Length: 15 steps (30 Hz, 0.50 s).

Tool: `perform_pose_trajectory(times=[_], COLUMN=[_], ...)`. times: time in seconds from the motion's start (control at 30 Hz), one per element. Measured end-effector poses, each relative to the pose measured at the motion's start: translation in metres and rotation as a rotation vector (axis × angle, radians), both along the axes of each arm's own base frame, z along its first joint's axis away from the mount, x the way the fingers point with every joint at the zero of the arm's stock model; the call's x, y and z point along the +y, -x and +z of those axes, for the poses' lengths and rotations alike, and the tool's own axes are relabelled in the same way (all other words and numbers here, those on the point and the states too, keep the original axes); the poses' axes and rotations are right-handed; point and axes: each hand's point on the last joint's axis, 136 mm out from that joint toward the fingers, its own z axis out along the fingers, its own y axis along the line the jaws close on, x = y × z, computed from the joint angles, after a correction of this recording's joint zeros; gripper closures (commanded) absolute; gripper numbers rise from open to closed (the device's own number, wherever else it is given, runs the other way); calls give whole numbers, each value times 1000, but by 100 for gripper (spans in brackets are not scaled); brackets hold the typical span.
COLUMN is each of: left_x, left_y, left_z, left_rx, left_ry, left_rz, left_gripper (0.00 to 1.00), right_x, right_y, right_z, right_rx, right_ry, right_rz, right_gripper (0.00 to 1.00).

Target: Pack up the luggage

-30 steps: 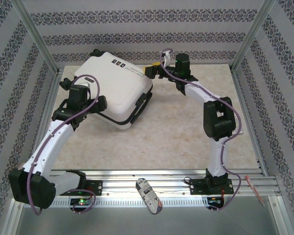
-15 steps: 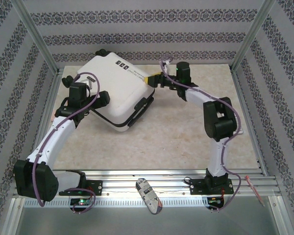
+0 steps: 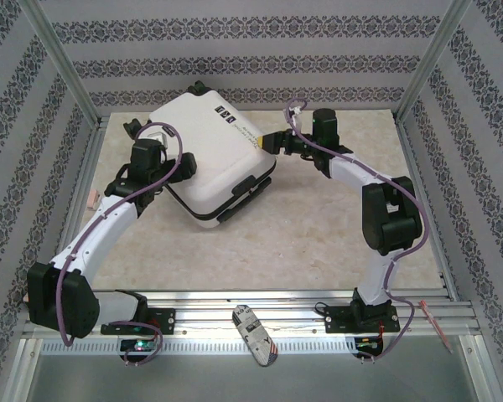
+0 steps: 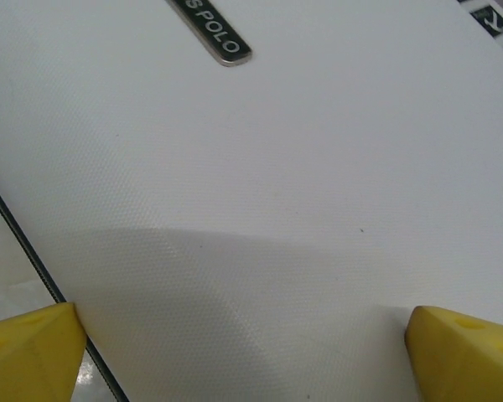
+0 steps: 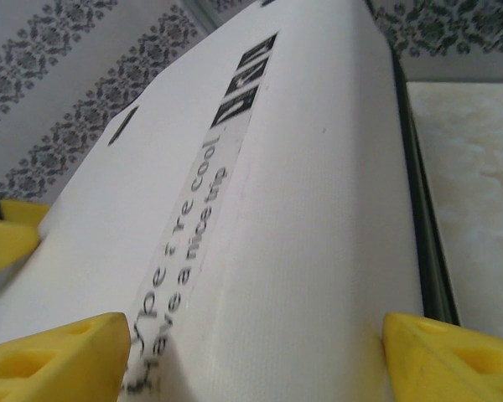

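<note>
beige table inside patterned walls. luggage lies flat and closed on it, lid up, toward the back.

change over the last second: the luggage has slid to the right and slightly toward the front and turned a bit. left arm has stretched out along the luggage's left corner. right arm has swung right, staying on the luggage's right corner. likely means both arms are squaring up the closed case rather than loading it. looks like a late step, but contents are hidden so can't confirm.

left gripper: over the lid near the luggage's left edge. fingers spread wide, white shell showing between them, zipper line by the left one. nothing held. may be pressing on the lid, can't tell.

right gripper: at the luggage's right corner, by the printed text. fingers apart, the shell edge between them and close against both. jaws have narrowed a little. real clamp or just contact, can't tell.
</note>
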Motion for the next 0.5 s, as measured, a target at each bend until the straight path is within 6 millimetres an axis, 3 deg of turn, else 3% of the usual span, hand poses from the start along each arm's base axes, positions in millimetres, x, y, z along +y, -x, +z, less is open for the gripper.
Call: perform_pose_trajectory(times=[0.1,0.2,0.4,0.5], left_x=[-19,-46,-81,-108], left_y=[8,11,11,0], left_z=[11,40,90,92], left_rx=[5,-48,-154,-149], left_ry=[-35,-31,-78,-129], left_rz=[-62,-155,-262,-313], left_gripper=[3,3,3,4], right_x=[-4,-14,-59,-73], right_y=[-6,-2,33,53], right_z=[4,10,44,41], right_rx=[-6,-21,-122,-153], right_ry=[16,34,64,89], right_rz=[-44,-90,-234,-282], right_gripper=[18,16,17,21])
